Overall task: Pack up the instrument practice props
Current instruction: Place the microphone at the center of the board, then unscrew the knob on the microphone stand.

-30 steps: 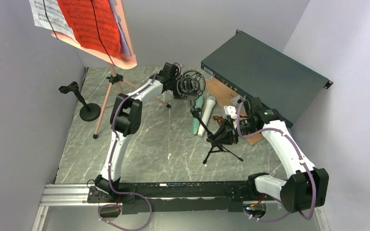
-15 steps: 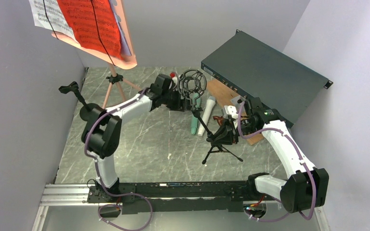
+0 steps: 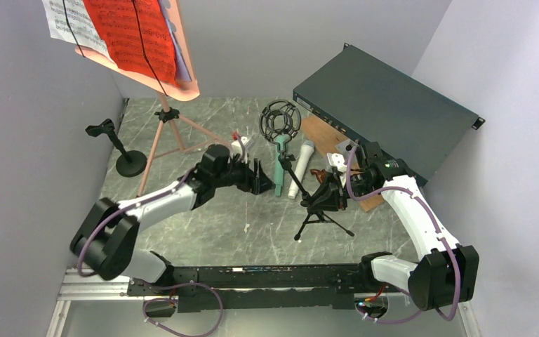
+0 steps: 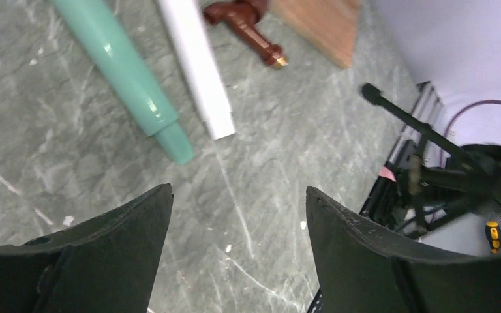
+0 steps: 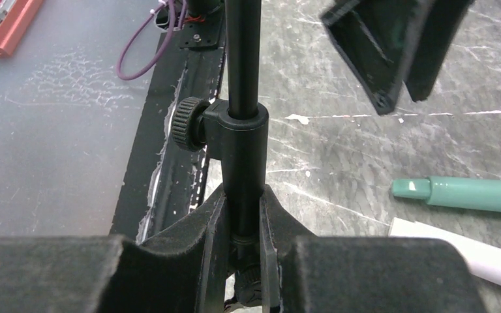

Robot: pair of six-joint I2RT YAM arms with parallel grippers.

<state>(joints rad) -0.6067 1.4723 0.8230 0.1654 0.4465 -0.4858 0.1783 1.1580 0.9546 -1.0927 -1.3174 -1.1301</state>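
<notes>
My right gripper (image 5: 242,212) is clamped on the thin pole of the black tripod microphone mount (image 3: 316,210), just below its knurled collar, with a pad pressed to the tube on either side. The mount stands on the grey marbled table (image 3: 203,232), and its round wire shock cage (image 3: 279,121) leans up toward the back. My left gripper (image 4: 238,192) hangs low over bare table with its jaws spread wide and nothing between them. It sits just to the left of the tail ends of the slim green microphone (image 4: 127,72) and the white microphone (image 4: 199,72). These lie flat close together, with a narrow gap showing at their tails. A small brown plug-like piece (image 4: 244,23) lies just beyond the white one, near the corner of the flat brown wooden board (image 4: 319,26). The large dark green metal box (image 3: 386,105) sits at the back right, beside that board. At the back left stands the pink music tripod (image 3: 160,137), its desk holding a white sheet-music page (image 3: 67,24), a red sheet-music page (image 3: 130,31) and a lavender sheet-music page (image 3: 181,60). The round-based black microphone mount (image 3: 130,163) stands near its legs, by the left wall, well apart from both my grippers.
</notes>
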